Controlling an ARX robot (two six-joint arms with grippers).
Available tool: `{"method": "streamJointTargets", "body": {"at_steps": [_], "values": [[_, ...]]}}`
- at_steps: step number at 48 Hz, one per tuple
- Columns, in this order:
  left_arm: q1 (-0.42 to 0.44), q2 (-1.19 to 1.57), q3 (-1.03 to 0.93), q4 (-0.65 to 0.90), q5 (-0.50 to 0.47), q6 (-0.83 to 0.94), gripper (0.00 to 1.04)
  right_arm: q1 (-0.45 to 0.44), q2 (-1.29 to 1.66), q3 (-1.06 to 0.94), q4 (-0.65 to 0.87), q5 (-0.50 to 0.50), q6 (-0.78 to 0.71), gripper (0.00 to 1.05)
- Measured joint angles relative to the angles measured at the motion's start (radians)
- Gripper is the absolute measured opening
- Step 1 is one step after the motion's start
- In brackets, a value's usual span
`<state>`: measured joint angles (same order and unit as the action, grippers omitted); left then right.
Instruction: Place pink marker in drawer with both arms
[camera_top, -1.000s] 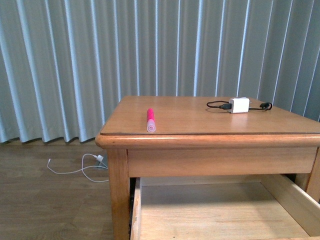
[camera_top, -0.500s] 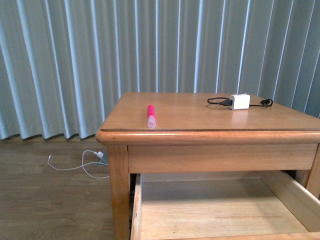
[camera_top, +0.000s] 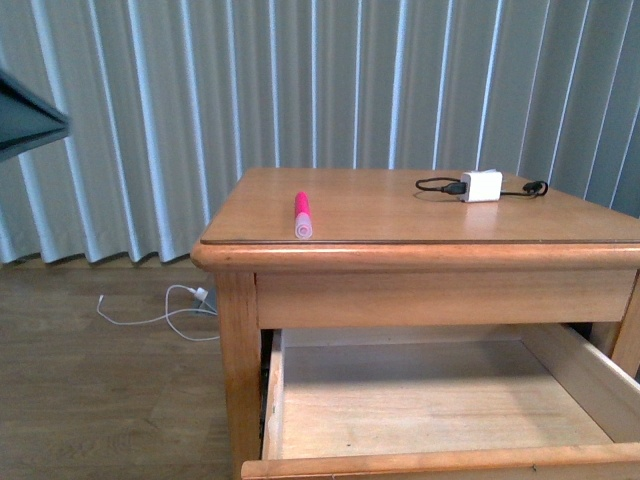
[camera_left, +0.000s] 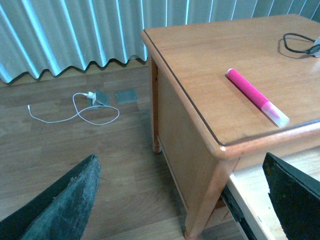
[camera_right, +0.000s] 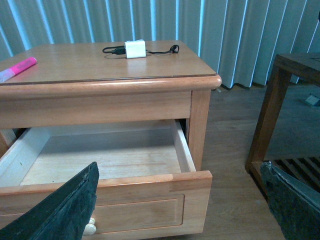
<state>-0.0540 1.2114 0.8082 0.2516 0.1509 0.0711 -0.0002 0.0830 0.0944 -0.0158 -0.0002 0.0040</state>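
marker (camera_top: 302, 215): lies flat on the table (camera_top: 420, 215) top, near the front edge on its left side, pale cap end toward that edge; no hand touches it; also in the left wrist view (camera_left: 256, 96) and at the edge of the right wrist view (camera_right: 17, 68)
drawer (camera_top: 420, 400): pulled well out below the table top, its pale wood floor showing; the panel front (camera_right: 125, 200) faces the robot
knob (camera_right: 89, 229): small, round and pale, low on the drawer front, partly hidden behind a finger of the right hand
left hand (camera_left: 180, 165): spread wide apart, holding nothing; dark fingers (camera_left: 65, 205) show at both lower corners of its view, off the table's left front corner
right hand (camera_right: 179, 170): spread wide apart, holding nothing; it hangs in front of the open drawer
charger (camera_top: 481, 185): white block with a black cord, on the table top toward the back right, well apart from the marker
cable (camera_top: 160, 315): white, looped on the wood floor (camera_top: 90, 400) left of the table
curtain (camera_top: 200, 100): pale blue-grey pleats behind the table
stand (camera_right: 280, 100): darker wooden furniture to the table's right
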Motion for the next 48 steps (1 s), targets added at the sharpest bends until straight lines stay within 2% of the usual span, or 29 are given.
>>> {"method": "streamJointTargets", "body": {"at_steps": [6,23,33,48], "values": [[-0.074,0.241,0.18,0.01,-0.028,-0.005,0.99,0.0,0.0,0.0,0.0,0.0,0.0,0.96],[-0.224,0.544,0.459,-0.032,-0.067,-0.05,0.99,0.0,0.0,0.0,0.0,0.0,0.0,0.96],[-0.271,0.636,0.557,-0.071,-0.091,-0.061,0.99,0.0,0.0,0.0,0.0,0.0,0.0,0.96],[-0.296,0.745,0.678,-0.145,-0.143,-0.072,0.99,0.0,0.0,0.0,0.0,0.0,0.0,0.96]]}}
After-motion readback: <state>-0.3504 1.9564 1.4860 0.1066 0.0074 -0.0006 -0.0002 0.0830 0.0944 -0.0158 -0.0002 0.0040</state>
